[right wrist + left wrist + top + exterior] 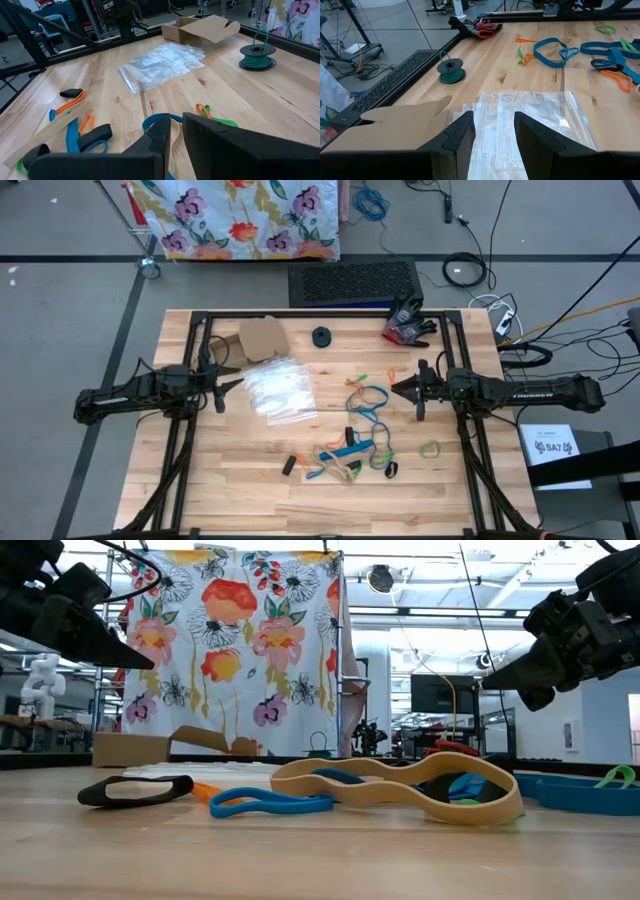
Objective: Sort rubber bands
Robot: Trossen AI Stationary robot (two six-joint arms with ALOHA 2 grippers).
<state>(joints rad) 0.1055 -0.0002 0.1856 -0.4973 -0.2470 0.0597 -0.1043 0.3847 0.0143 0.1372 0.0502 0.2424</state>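
The rubber bands lie loose on the wooden table: blue ones (pixel 368 398), orange and green ones (pixel 376 373), a mixed heap (pixel 350 450), a green one (pixel 430 448) and black ones (pixel 288 465). The low view shows a black band (pixel 135 790), a blue band (pixel 270 803) and a wide tan band (pixel 400 790) lying flat. My left gripper (pixel 238 385) (pixel 492 135) hovers open over the left edge of the clear plastic bags (pixel 280 390). My right gripper (pixel 393 388) (pixel 175 135) hovers above the table just right of the blue bands, its fingers a narrow gap apart. Both stand well above the tabletop in the low view.
A flat piece of cardboard (pixel 262 335), a green wire spool (pixel 321 336) and black-and-red gloves (pixel 408 325) sit toward the far edge. Black frame rails (pixel 195 355) run along the left and right sides of the table. Bare wood lies near the near-left corner (pixel 210 490).
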